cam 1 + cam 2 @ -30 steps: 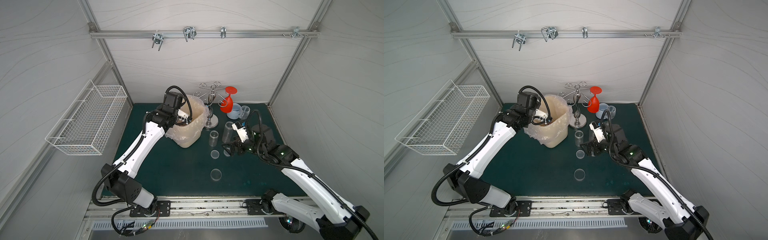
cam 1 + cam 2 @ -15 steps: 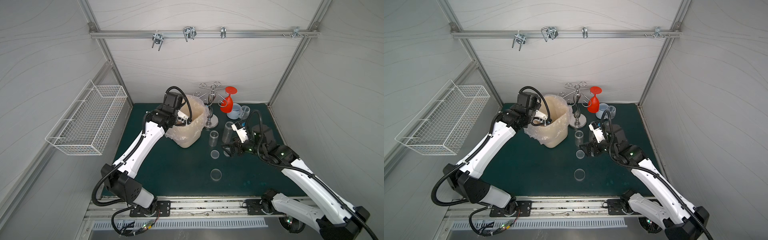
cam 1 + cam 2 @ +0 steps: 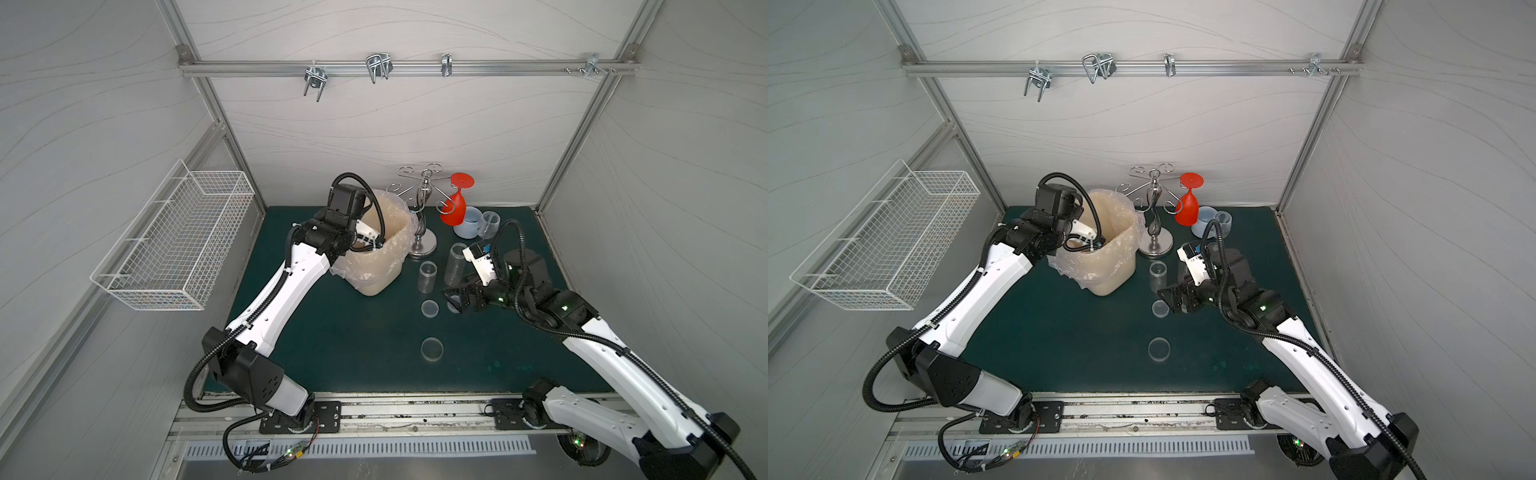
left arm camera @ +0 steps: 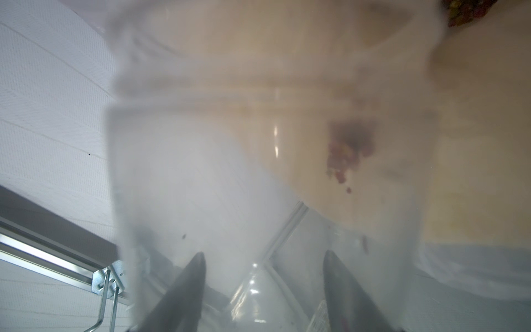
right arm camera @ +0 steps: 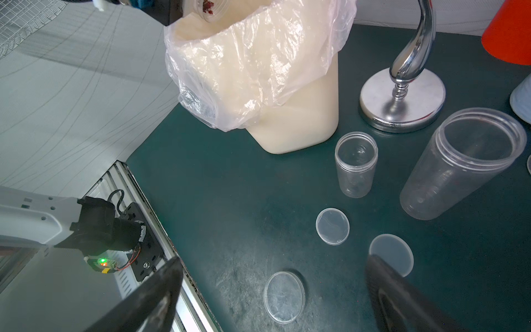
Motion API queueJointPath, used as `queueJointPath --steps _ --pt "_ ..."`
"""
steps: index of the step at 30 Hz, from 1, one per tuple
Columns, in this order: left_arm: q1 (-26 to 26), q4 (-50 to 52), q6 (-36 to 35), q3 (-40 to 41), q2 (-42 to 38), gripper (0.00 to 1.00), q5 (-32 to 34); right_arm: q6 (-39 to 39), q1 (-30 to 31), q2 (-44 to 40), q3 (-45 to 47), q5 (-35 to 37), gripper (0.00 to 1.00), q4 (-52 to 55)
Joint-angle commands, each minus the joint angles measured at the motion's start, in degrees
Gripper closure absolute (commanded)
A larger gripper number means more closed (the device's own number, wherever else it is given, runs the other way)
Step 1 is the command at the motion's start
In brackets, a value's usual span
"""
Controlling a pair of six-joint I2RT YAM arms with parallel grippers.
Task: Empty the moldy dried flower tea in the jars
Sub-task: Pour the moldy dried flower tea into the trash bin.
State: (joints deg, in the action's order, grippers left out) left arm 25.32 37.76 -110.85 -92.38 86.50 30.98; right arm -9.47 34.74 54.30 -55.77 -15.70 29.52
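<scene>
Tea point(image 4: 349, 146) clung in a small reddish clump to the inner wall of the wide jar point(image 4: 258, 172). The left gripper point(image 4: 263, 258) was clamped on that jar near its base and held it tipped, mouth inside the lined bin point(image 3: 376, 282). More reddish bits showed beyond the jar's mouth. Right of the bin stood the short jar point(image 3: 427, 276), then the tall jar point(image 3: 456, 264), both uncapped. Three lids point(image 5: 332, 226) lay flat nearer the front, right of the bin. The right gripper point(image 3: 454, 299) hung spread wide over one of them, holding nothing.
</scene>
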Motion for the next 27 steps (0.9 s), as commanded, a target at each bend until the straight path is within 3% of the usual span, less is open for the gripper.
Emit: queueJointPath --steps 1,11,16,18,20,22,27 --pt "0.2 -1.5 -0.5 0.3 0.1 1.00 -0.5 -0.1 -0.3 -2.8 0.4 -0.4 0.01 -0.2" --pt "2.7 2.8 -3.3 -1.1 -0.1 1.00 -1.2 -0.5 -0.4 -4.4 0.9 -0.3 0.01 -0.5" --pt "2.7 1.8 -1.4 -2.1 -0.2 1.00 -1.6 -2.6 -0.5 -3.1 0.2 -3.0 0.01 -2.1" --pt "1.6 1.3 -1.3 -2.2 0.3 1.00 1.1 -3.9 -0.7 -2.2 -0.9 -4.6 0.01 -2.1" --pt "1.2 -0.6 -1.0 -0.5 -0.8 1.00 -0.9 -4.7 -0.7 -1.3 -1.8 -6.0 0.01 -2.5" --pt "0.5 -1.0 0.8 -0.3 -1.2 1.00 -0.5 -6.3 -0.7 -0.1 -2.2 -7.1 0.01 -4.1" --pt "-2.4 1.2 15.7 -1.4 -3.1 1.00 -8.3 -11.4 -0.7 4.2 -5.7 -10.8 0.01 -6.5"
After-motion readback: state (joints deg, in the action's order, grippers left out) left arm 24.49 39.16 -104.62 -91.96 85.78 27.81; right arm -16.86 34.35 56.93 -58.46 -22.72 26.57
